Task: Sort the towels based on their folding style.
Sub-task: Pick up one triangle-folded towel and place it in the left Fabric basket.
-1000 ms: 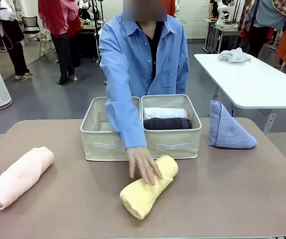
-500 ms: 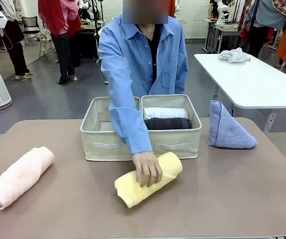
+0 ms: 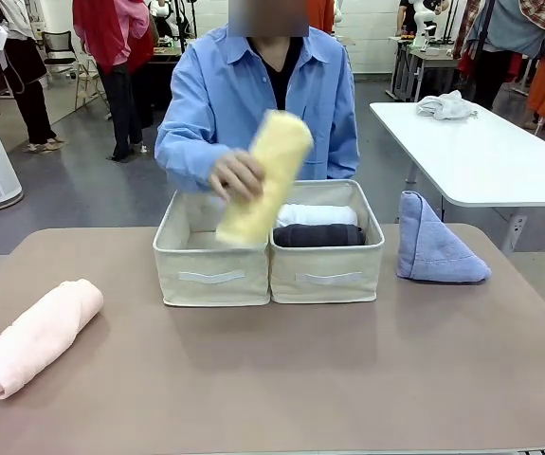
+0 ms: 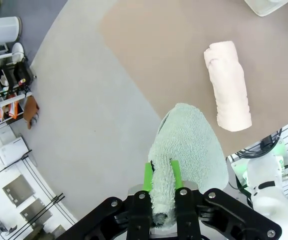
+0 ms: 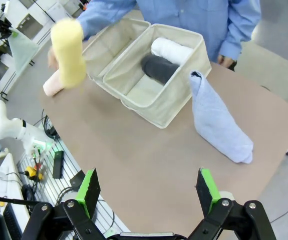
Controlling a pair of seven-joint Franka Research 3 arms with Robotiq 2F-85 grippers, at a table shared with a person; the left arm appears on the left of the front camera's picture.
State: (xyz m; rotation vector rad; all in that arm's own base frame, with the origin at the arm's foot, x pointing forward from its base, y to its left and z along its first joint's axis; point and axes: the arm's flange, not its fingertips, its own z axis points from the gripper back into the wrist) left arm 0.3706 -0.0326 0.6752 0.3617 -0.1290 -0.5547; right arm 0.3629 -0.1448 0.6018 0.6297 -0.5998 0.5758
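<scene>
Now the right gripper [image 5: 148,189], spread apart, is facing the lavender-blue fold [image 5: 215,120] slanting ahead-right; the left gripper [image 4: 162,176] is clamping the sage-green fold [image 4: 190,142].

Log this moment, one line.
person's hand: yellow terry roll held above beige fabric bins | left gripper: shut on sage-green terry towel | right gripper: open, empty | pink terry roll, lavender-blue triangle fold: on table

The yellow roll [image 3: 258,175] and the hand [image 3: 234,175] gripping it are motion-blurred at upper centre. In my right wrist view it covers most of the pink roll [image 5: 50,87], upper left. The sage-green towel [image 4: 186,150] sits between my left gripper [image 4: 162,176] pads.
</scene>
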